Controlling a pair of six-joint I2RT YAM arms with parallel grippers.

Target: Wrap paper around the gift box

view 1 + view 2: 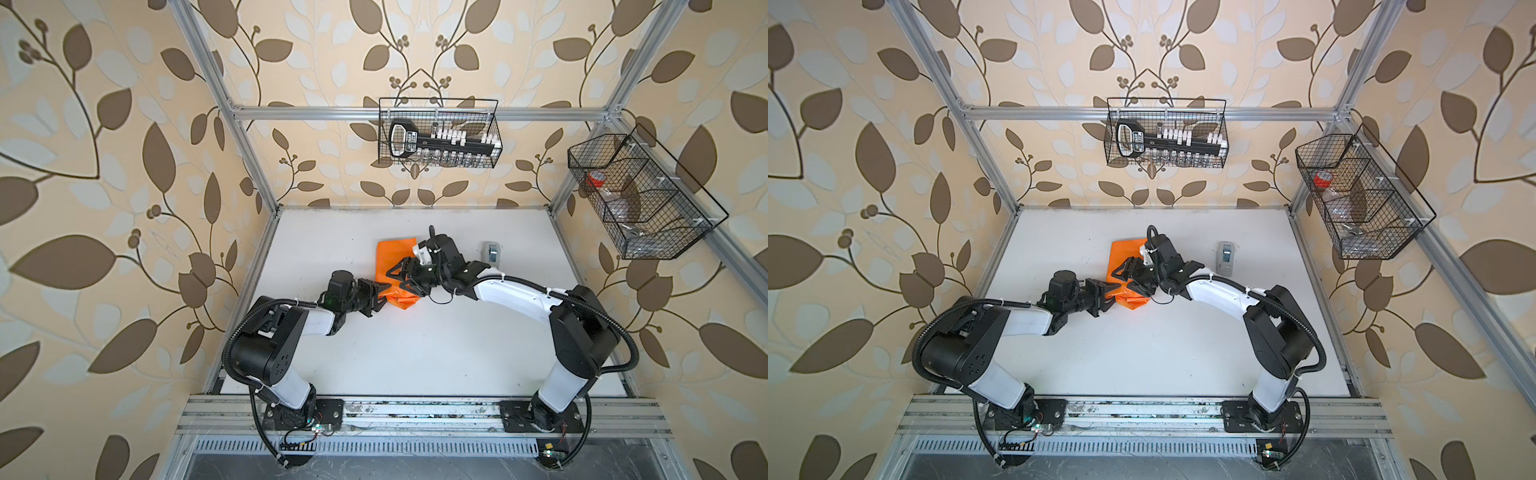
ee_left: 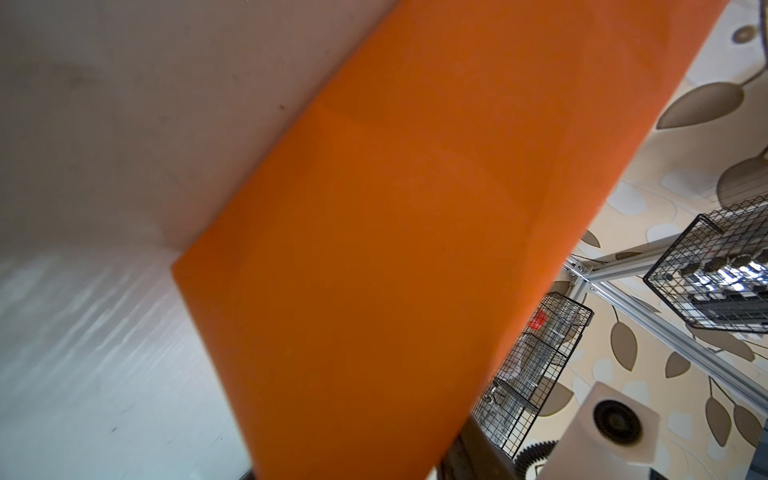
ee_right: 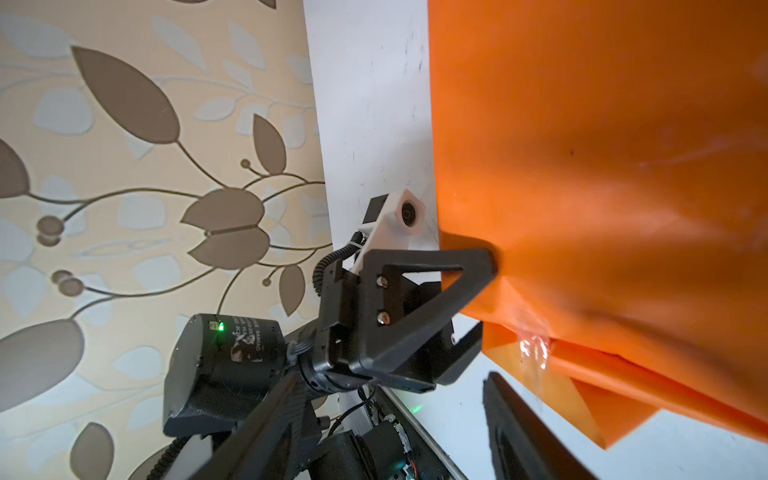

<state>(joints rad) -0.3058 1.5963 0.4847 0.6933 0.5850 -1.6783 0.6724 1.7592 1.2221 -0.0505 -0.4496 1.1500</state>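
Right tool (image 1: 401,279) spread above the paper (image 1: 390,253) (left tool (image 3: 482,299) clamps it); tape dispenser (image 1: 491,252) aside

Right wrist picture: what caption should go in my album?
Left pincer nips the folded orange wrapping paper near a strip of clear tape.

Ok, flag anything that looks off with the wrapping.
In the right wrist view, a crumpled strip of what looks like clear tape hangs off a seam of the paper instead of lying flat, and a loose flap juts out beside it.
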